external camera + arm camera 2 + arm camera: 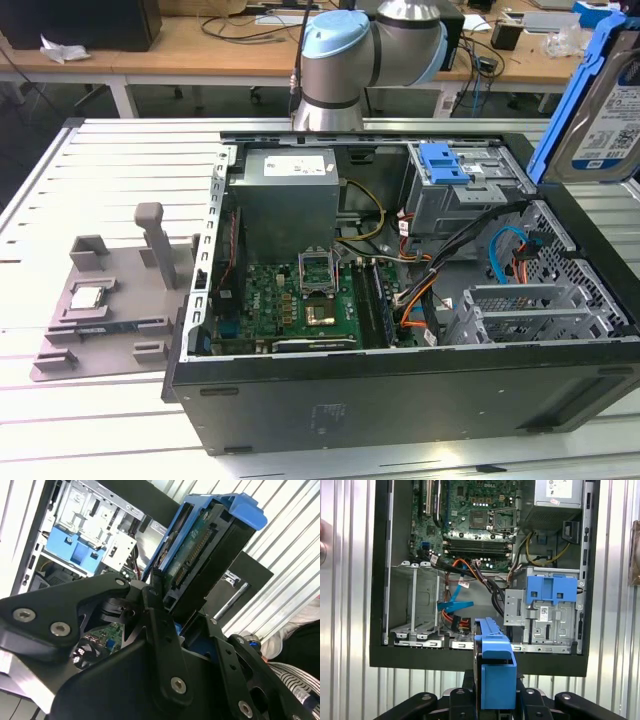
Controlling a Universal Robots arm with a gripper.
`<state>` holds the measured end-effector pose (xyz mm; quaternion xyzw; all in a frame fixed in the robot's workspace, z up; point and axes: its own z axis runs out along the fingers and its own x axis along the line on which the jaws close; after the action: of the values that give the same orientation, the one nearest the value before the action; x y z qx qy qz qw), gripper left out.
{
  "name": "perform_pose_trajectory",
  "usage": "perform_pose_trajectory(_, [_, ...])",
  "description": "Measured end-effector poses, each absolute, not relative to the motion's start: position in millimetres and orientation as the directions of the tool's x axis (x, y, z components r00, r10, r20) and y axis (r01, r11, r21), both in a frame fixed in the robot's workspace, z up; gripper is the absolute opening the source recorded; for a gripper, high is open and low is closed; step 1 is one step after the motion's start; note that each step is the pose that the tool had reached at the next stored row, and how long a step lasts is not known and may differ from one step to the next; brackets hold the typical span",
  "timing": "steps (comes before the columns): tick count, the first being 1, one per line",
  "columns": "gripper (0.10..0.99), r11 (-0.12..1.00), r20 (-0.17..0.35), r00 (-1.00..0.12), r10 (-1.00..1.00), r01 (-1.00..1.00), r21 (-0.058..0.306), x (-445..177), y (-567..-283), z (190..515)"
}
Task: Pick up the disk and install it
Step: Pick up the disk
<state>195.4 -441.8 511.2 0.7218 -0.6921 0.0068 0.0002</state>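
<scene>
Disk (pixel 603 100) pinched in gripper (pixel 182 619) near PC case (pixel 400 400), label (pixel 618 130) in exterior view, connectors (pixel 197 545) in second wrist view

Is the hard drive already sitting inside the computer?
No. In the exterior view the disk is held up in the air outside the computer case.

I can read no print here. The disk (pixel 610 125), raised near the computer case (pixel 400 400), carries a white-and-blue label whose lines are too small to make out. Inside the case, the power supply (pixel 285 210) bears a white sticker (pixel 297 165) and the grey drive cage (pixel 555 627) a small white tag (pixel 542 612), both illegible.
</scene>
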Motion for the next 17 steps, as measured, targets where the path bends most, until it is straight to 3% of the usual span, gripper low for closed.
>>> perform_pose_trajectory(17, [0.369,-0.042,0.010,0.042,-0.999,-0.999,-0.009,195.4,-472.8,507.5])
